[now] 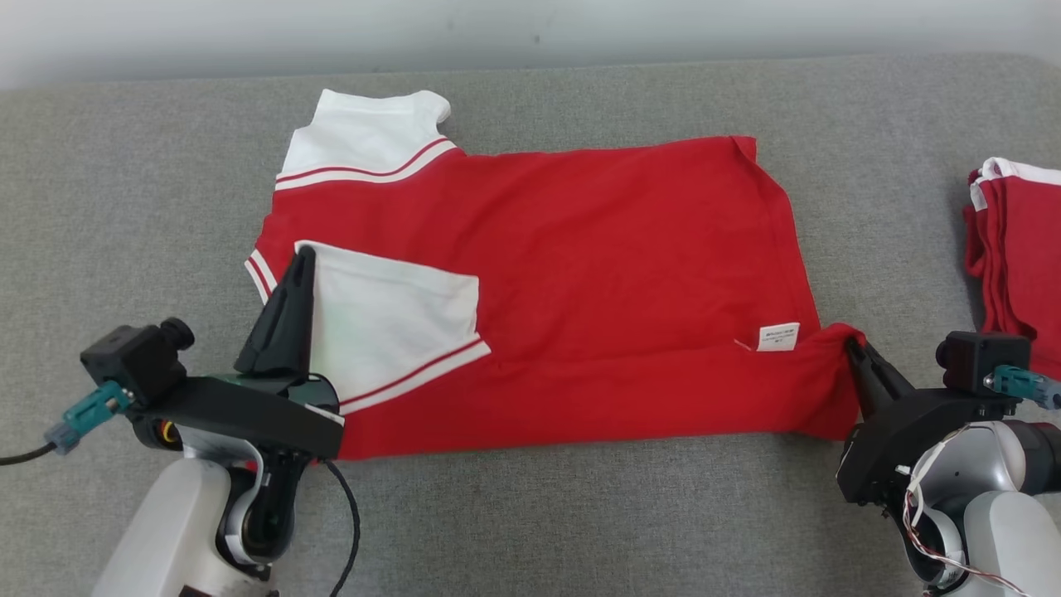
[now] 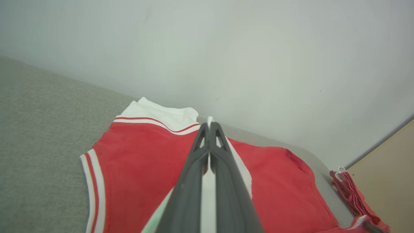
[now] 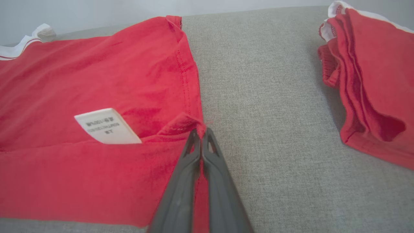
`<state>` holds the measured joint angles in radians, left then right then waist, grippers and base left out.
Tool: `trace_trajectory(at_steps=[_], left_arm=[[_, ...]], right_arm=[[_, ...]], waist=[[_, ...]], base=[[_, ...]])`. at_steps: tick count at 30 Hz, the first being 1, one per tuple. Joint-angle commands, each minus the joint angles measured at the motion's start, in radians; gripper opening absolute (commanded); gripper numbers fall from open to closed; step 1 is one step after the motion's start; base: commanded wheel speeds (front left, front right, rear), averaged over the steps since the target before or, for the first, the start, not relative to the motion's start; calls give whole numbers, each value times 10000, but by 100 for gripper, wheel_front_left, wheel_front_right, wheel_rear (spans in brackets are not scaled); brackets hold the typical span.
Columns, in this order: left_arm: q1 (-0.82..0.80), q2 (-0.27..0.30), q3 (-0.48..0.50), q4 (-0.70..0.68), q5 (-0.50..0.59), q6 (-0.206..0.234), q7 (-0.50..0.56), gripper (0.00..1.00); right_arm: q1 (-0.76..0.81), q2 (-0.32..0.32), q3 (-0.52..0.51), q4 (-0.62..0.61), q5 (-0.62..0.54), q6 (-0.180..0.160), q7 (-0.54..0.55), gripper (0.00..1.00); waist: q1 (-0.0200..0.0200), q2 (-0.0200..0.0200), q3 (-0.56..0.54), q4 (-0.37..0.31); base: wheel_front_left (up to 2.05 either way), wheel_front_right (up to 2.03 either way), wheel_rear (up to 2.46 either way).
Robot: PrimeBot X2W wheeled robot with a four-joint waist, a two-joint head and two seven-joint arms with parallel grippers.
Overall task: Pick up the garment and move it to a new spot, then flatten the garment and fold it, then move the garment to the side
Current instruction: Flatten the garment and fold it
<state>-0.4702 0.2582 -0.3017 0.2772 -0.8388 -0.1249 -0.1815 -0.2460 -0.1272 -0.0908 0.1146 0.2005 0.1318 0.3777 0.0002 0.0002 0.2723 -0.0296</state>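
The garment [image 1: 580, 265] is a red shirt with white, red-striped sleeves, spread across the grey surface with its near long edge folded up over the body. My left gripper [image 1: 302, 257] is shut on the white sleeve [image 1: 390, 323] at the folded edge's left end; white cloth shows between its fingers [image 2: 194, 168]. My right gripper [image 1: 854, 344] is shut on the red hem corner at the right end, and in the right wrist view the red cloth [image 3: 190, 124] bunches at its tips [image 3: 202, 132]. A white label [image 3: 106, 126] lies just left of that corner.
A stack of folded red garments [image 1: 1019, 257] lies at the right edge of the grey padded surface [image 1: 133, 182], also seen in the right wrist view as folded red garments [image 3: 372, 81]. A pale wall [image 1: 530, 25] borders the far side. Bare grey surface lies left of and in front of the shirt.
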Motion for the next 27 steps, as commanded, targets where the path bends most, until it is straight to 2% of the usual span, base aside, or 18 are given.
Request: trace_trajectory(at_steps=[1,10,25,26,27], left_arm=[[-162,60,-18,84,52,-70,-106,0],[-593,114,-336,450,77,-54,-137,0],[-1784,148,-1008,2018,527,-61,-371,0],[-1836,141,-1037,2155,583,-61,-401,10],[-1881,151,-1093,2276,680,-59,-433,49]], right_arm=[[-108,5,-69,40,-41,-25,-109,0],[-200,7,-176,202,-116,-25,-252,0],[-650,237,-195,827,-501,-25,-649,2],[-655,271,-269,871,-540,-25,-715,14],[-654,305,-292,936,-563,-25,-721,39]], waist=[[-2,-2,17,7],[-2,-2,121,2],[-2,-2,296,-156],[-2,-2,287,-160],[-2,-2,269,-164]], base=[[0,0,0],[0,0,0],[0,0,0],[0,0,0],[0,0,0]])
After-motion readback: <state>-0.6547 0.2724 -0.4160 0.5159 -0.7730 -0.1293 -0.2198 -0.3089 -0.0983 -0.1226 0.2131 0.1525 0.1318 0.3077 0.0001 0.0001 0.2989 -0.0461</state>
